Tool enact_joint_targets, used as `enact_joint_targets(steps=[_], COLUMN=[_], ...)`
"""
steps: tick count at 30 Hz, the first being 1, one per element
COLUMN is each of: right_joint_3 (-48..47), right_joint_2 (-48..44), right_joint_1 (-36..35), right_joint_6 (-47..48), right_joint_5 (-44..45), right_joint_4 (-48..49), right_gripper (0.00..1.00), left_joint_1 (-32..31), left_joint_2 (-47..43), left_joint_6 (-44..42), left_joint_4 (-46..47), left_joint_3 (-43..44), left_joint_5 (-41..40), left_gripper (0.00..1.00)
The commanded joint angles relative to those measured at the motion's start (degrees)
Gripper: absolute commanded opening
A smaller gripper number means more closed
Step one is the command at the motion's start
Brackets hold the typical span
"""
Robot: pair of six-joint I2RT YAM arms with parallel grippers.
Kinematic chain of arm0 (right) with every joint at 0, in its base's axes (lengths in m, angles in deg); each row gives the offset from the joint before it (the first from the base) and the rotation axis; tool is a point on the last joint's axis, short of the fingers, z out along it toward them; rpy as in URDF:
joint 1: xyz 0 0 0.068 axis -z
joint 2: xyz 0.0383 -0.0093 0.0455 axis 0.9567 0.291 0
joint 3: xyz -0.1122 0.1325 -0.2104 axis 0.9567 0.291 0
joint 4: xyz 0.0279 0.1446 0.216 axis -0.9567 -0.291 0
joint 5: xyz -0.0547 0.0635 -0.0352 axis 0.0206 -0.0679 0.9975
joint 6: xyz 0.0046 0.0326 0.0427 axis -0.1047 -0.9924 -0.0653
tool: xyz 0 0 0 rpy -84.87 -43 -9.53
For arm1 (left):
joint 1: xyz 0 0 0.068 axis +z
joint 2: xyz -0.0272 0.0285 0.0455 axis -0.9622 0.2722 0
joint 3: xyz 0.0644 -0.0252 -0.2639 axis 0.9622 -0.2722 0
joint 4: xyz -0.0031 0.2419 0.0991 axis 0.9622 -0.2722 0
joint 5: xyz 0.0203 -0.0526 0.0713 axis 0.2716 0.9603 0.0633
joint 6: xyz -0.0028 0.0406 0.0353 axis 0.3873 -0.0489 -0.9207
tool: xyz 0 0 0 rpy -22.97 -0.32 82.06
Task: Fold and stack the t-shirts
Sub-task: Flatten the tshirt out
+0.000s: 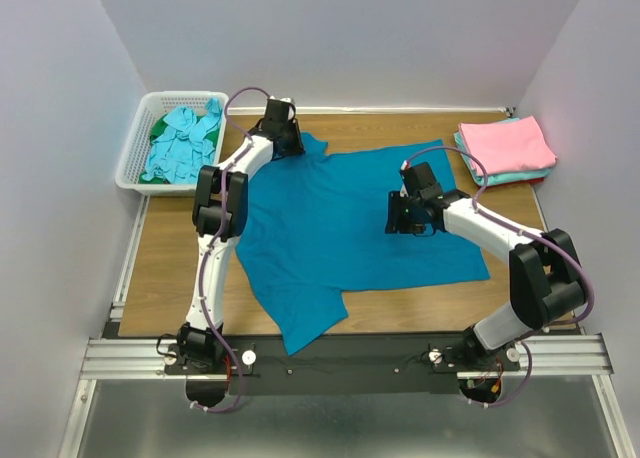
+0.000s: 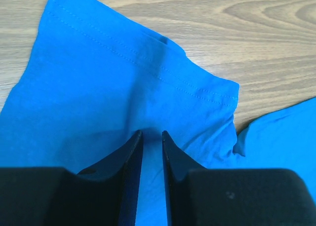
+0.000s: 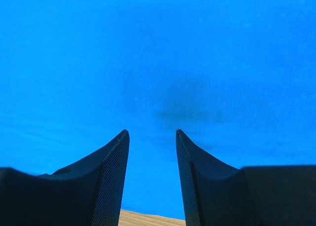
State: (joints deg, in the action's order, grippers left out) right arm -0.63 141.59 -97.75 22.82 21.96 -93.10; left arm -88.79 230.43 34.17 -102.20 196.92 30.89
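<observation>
The deep teal-blue t-shirt (image 1: 350, 218) lay spread flat across the bench (image 1: 165, 268), one sleeve reaching to the near edge. My left pincer (image 2: 151, 133) sat on the far-left sleeve with its fingers nearly together and a thin strip of cloth showing between them; I could not tell whether any fabric was caught. My right pincer (image 3: 152, 132) hung spread over the middle of the shirt's body, holding nothing. My worry was that the left would lift with only a thin nip of cloth, or none, so the sleeve would slip out and flop back crooked. With the right not pinning the body, a pull on that sleeve could drag the whole shirt and bunch it. The near sleeve might also slide off the bench edge
</observation>
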Motion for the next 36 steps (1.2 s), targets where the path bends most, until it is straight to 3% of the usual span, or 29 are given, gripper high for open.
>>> enact_joint_targets(steps=[1,7,14,17,23,28,32,36], right_joint_3=[1.2,0.9,0.7,1.1,1.0,-1.2,-2.5,-4.8], right_joint_2=[-0.3,-0.5,-1.7,-2.1,-3.6,-2.0,0.1,2.6], right_joint_1=[0.5,0.8,1.5,2.1,3.7,6.4,8.8,10.3], right_joint_6=[-0.2,-0.1,0.2,0.2,0.6,1.1,1.1,1.5], right_joint_5=[-0.3,0.0,0.7,1.7,5.8,8.4,10.0,10.9], right_joint_4=[0.9,0.9,0.8,0.7,0.1,-1.0,-1.0,-1.0], right_gripper=[0.5,0.5,0.5,0.5,0.5,0.54,0.62,0.67], left_joint_1=[1.2,1.4,1.5,1.4,1.1,-0.6,-2.6,-3.6], left_joint_2=[2.7,2.7,2.9,-1.4,-20.0,-35.4,-43.4,-49.9], left_joint_6=[1.1,1.9,2.3,1.9,0.0,-2.4,-2.4,-0.8], left_joint_4=[-2.5,1.4,7.3,9.7,13.5,5.5,-0.8,-1.9], left_joint_3=[0.5,1.2,3.1,0.5,-13.5,-28.7,-41.1,-53.0], left_joint_5=[1.1,2.4,4.6,2.6,-6.2,-15.7,-18.9,-17.0], left_gripper=[0.3,0.36,0.52,0.59,0.68,0.69,0.69,0.68])
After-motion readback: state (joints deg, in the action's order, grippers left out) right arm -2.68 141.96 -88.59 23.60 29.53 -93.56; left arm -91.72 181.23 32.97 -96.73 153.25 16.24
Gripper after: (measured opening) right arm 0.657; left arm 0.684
